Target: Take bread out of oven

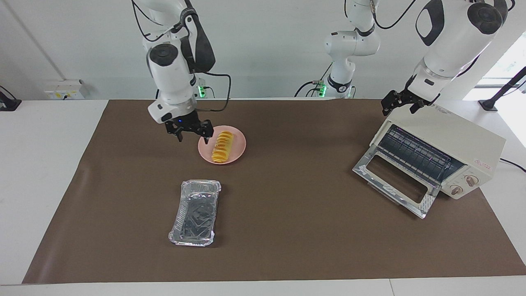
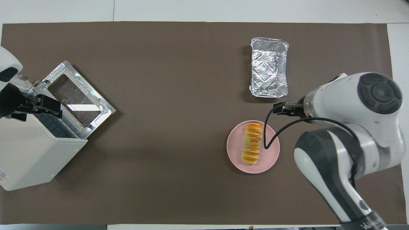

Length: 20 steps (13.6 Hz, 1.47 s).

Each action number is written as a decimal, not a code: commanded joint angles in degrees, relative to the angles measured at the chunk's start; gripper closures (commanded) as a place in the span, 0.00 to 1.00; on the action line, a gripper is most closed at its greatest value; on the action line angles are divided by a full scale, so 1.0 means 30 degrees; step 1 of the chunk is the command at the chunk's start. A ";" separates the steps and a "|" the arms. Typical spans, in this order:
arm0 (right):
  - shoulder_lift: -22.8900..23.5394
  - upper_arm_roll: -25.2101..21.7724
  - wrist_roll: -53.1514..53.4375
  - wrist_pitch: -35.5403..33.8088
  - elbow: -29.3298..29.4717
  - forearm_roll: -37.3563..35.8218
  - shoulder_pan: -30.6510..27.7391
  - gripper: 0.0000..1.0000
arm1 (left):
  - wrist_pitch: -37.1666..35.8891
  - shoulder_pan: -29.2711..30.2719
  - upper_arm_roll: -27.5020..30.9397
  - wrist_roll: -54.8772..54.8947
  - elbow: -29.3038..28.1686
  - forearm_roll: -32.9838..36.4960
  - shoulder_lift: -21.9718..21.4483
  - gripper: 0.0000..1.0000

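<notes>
Bread (image 1: 222,146) lies loose on the pink plate (image 1: 239,144), well apart from the oven (image 1: 446,153), whose door hangs open at the left arm's end; loaf's long axis runs roughly toward/away from the robots. Right gripper (image 1: 192,132) hangs just beside the plate toward the right arm's end, fingers apart, holding nothing, w/ bread off to its side. Left gripper (image 1: 402,102) waits over the oven's top, fingers apart too; job looks basically done.

Bright, even, sharp pictures; soft shadows, and window glare beside the oven (image 1: 441,148).
</notes>
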 commanded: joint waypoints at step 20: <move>-0.0014 -0.0230 -0.7344 -0.8390 0.6072 -0.0352 -0.4195 0.00 | -0.0104 0.0100 -0.0056 -0.0003 0.0197 0.0092 -0.0086 0.00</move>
